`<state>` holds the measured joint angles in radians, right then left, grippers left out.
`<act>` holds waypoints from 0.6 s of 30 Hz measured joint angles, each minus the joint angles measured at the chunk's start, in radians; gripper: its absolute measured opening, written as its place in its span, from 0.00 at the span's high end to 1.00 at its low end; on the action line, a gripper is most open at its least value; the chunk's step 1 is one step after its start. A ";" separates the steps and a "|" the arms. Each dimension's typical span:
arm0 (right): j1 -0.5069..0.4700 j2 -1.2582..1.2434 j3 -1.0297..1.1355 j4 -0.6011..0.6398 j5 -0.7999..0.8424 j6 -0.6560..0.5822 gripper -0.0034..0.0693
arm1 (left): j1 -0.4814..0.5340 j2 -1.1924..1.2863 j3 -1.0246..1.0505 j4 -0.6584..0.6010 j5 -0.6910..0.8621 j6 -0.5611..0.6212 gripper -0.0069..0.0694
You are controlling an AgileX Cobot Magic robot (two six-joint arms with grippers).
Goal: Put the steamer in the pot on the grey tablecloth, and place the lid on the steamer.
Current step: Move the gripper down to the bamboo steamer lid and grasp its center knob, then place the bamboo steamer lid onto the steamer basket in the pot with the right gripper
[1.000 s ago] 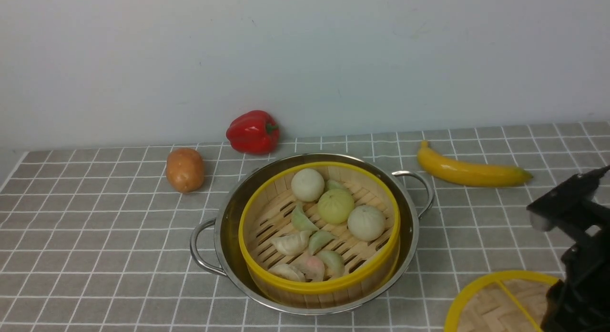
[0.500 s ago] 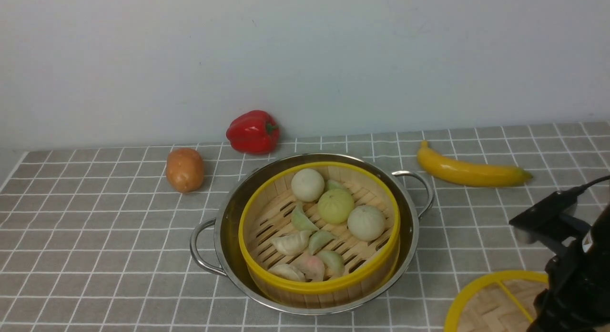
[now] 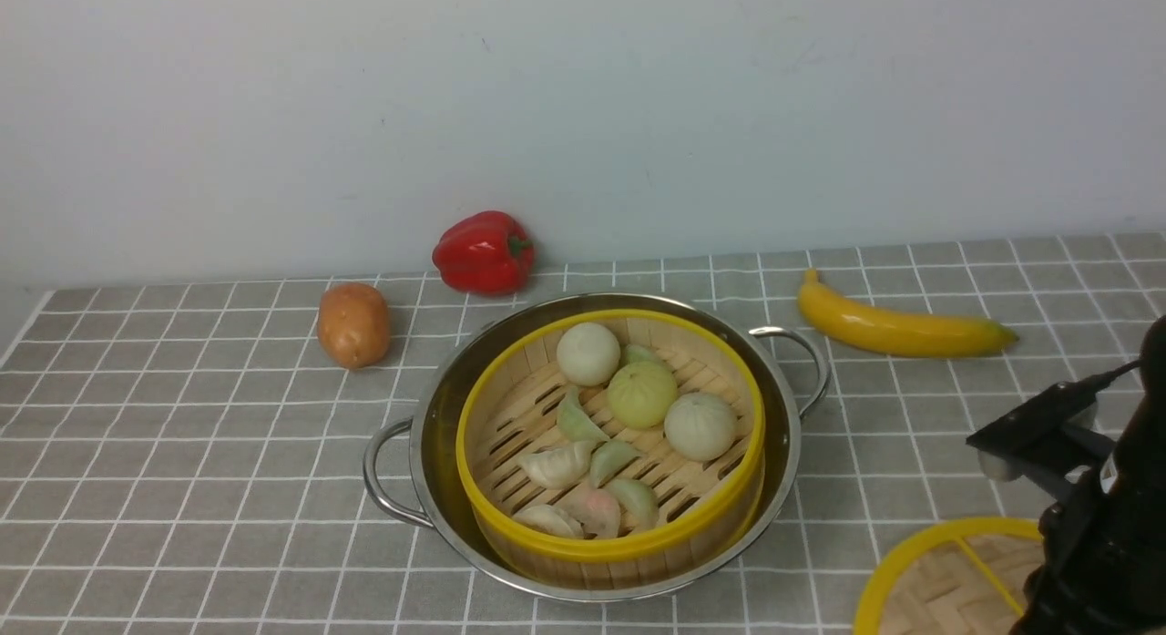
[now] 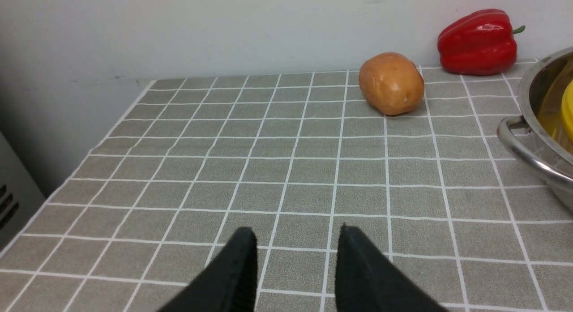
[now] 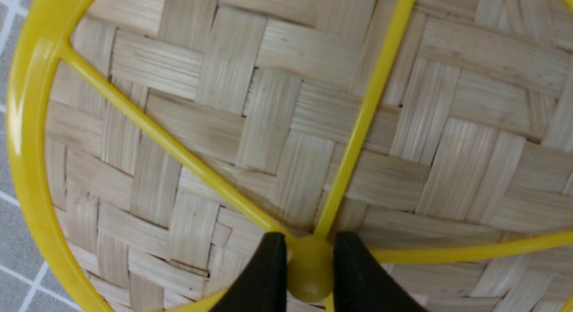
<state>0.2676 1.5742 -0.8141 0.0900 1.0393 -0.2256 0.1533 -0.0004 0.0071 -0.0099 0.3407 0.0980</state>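
right gripper (image 5: 310, 241) clamped on centre knob (image 5: 310, 276) (between its jaws) of flat yellow-rimmed woven-bamboo lid (image 5: 268, 124); best lifted straight, level.

Right end effector (image 5: 309, 242) pinching lid (image 5: 268, 101) knob; left end effector (image 4: 296, 233) parted.

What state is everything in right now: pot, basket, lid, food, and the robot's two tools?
steamer: sitting in the pot, uncovered, holding buns and dumplings.
pot: upright on the grey tablecloth.
lid: lying flat on the cloth, off the steamer.
right tool: closed on the lid's centre knob.
left tool: open, empty.
pepper: lying loose on the cloth.
potato: lying loose on the cloth.
banana: lying loose on the cloth.
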 joint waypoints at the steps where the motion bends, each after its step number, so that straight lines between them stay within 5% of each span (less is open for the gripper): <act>1: 0.000 0.000 0.000 0.000 0.001 0.000 0.75 | 0.000 0.000 0.000 0.000 0.000 0.000 0.59; 13: 0.001 -0.182 -0.178 -0.015 0.110 -0.005 0.75 | 0.000 0.000 0.000 0.000 0.000 0.000 0.59; 18: 0.022 -0.206 -0.404 0.024 0.176 -0.134 0.75 | 0.000 0.000 0.000 0.000 0.000 0.000 0.59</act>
<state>0.2898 1.3678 -1.2176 0.1136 1.2153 -0.3594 0.1533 -0.0004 0.0071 -0.0099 0.3407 0.0980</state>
